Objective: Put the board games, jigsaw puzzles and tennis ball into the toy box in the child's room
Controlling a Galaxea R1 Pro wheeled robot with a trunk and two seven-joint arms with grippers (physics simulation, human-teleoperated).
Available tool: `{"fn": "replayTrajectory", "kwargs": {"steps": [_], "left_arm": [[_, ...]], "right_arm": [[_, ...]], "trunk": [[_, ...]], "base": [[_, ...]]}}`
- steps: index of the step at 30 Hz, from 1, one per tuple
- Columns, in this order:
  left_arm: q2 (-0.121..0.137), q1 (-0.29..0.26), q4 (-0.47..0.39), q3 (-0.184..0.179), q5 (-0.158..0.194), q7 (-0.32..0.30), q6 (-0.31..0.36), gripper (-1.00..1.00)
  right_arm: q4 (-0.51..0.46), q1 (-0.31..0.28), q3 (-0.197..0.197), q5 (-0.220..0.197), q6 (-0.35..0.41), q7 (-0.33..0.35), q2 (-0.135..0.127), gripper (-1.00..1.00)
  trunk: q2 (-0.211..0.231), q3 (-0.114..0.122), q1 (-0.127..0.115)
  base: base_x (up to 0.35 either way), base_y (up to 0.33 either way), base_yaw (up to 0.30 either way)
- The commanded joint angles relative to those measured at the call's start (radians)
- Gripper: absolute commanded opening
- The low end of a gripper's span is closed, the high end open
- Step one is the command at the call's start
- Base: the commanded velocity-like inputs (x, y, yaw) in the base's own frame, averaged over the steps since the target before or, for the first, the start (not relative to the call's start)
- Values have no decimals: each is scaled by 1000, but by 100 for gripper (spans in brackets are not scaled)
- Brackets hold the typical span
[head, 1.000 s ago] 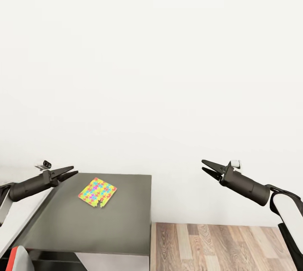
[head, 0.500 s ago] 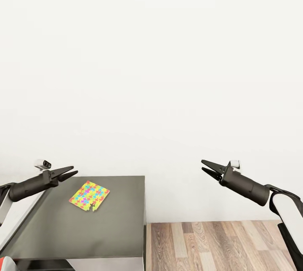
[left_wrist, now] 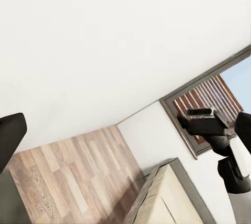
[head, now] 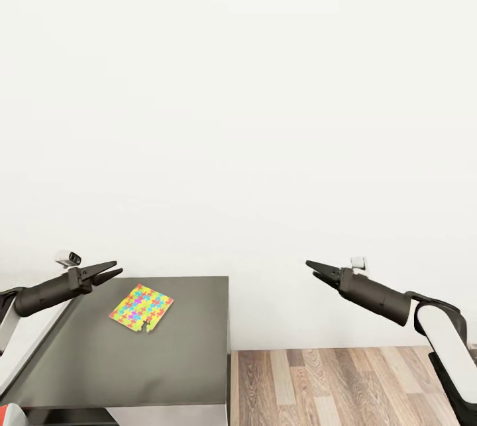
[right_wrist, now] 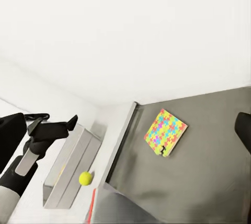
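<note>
Jigsaw puzzle (head: 141, 308) lies flat on the dark desk (head: 179, 353) cabinet top, corners slanted, squarish, no clear long axis. Left hand (head: 108, 269) wide open, empty; right hand (head: 311, 269) wide open, empty. Tennis ball (right_wrist: 85, 178) beside toy box (right_wrist: 70, 169).

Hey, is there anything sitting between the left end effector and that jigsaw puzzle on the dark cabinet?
Nothing visible. The left end effector hovers beside the jigsaw puzzle, which lies alone on the dark cabinet.
</note>
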Motion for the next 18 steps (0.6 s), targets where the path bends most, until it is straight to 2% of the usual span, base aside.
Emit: {"fn": "replayTrajectory", "kwargs": {"steps": [1, 5, 7, 8, 9, 10, 11, 12, 13, 14, 17, 18], "left_arm": [[0, -1, 0, 0, 0, 11, 11, 100], [-2, -3, 0, 2, 0, 92, 12, 100], [-5, -7, -1, 1, -1, 156, 12, 100], [-6, -11, -1, 0, -2, 210, 13, 100], [-7, -13, -1, -1, -2, 241, 13, 100], [-10, -18, -3, -2, -2, 308, 14, 100], [-12, -20, -5, -3, -2, 342, 16, 100], [-18, -22, -9, -3, -1, 410, 15, 100], [-25, -23, -13, -4, -1, 475, 14, 100], [-28, -24, -15, -4, -1, 506, 14, 100], [-45, -27, -19, -7, -2, 668, 14, 100], [-46, -27, -20, -7, -3, 689, 14, 100]], "right_arm": [[0, -1, 23, 27, 3, -15, 4, 100], [0, -4, 79, 60, 3, -113, 32, 100], [0, -6, 94, 68, 5, -192, 60, 100], [1, -7, 99, 72, 7, -253, 80, 100], [1, -7, 100, 72, 8, -283, 88, 100], [1, -8, 101, 73, 10, -338, 100, 100], [1, -8, 103, 73, 10, -361, 104, 100], [1, -8, 105, 73, 11, -396, 112, 100], [1, -8, 108, 73, 12, -419, 116, 100], [1, -8, 109, 74, 12, -427, 118, 100], [2, -9, 106, 71, 18, -448, 114, 100], [2, -9, 106, 70, 19, -450, 114, 100]], "trunk": [[-2, -2, 1], [-2, -2, 1], [-2, -2, 1], [-2, -2, 1], [-2, -2, 1], [-2, -2, 1], [-2, -2, 1], [-2, -2, 1], [-2, -2, 1], [-2, -2, 1], [-2, -2, 1], [-2, -2, 1]], "base": [[0, 0, 0], [0, 0, 0], [0, 0, 0], [0, 0, 0], [0, 0, 0], [0, 0, 0], [0, 0, 0], [0, 0, 0], [0, 0, 0], [0, 0, 0], [0, 0, 0], [0, 0, 0]]}}
